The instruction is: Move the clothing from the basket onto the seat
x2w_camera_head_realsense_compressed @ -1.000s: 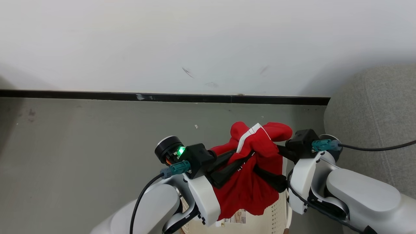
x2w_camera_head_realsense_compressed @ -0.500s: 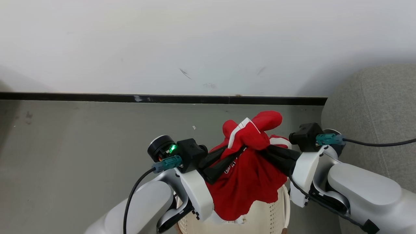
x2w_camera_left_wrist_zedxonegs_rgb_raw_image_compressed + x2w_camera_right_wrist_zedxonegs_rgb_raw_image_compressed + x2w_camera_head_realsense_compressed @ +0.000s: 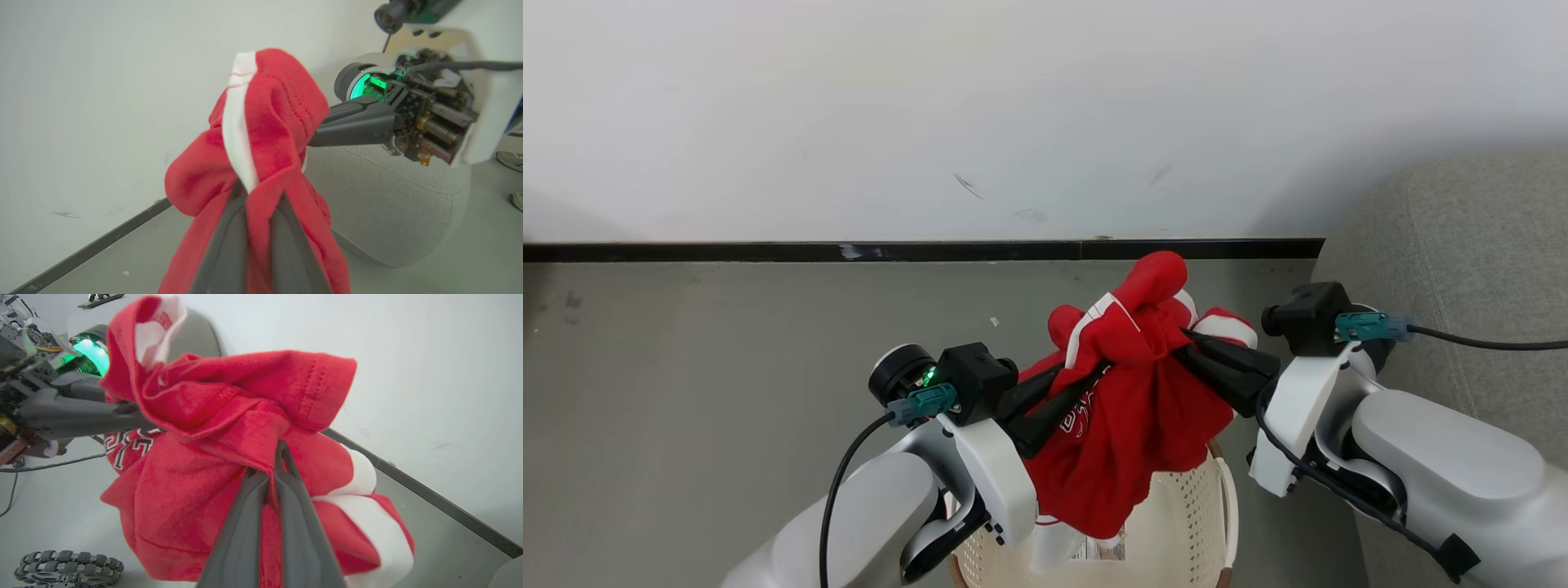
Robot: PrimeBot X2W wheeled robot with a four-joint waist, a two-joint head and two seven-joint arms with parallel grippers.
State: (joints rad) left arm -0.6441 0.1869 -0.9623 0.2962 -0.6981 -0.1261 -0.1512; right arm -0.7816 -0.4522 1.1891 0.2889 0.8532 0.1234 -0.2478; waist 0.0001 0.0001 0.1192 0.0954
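A bunch of red clothing (image 3: 1131, 408) with white stripe trim and white lettering hangs in the air above the cream basket (image 3: 1188, 523), its lowest folds trailing into it. My left gripper (image 3: 1098, 376) is shut on the clothing (image 3: 265, 163) from the left. From the right, my right gripper (image 3: 1186, 336) is shut on the same bundle (image 3: 229, 457), its two fingers pinched together into the cloth. The light-grey seat (image 3: 1470, 269) stands at the right, apart from the bundle, and also shows in the left wrist view (image 3: 388, 212).
A white wall (image 3: 1013, 106) with a black baseboard (image 3: 768, 251) runs across the back. Grey floor (image 3: 686, 392) spreads to the left of the basket. The wheeled base (image 3: 65, 567) shows low in the right wrist view.
My right gripper has shut on the clothing. Both arms have kept the bundle at about the same height above the basket, and the head view has shifted a little.
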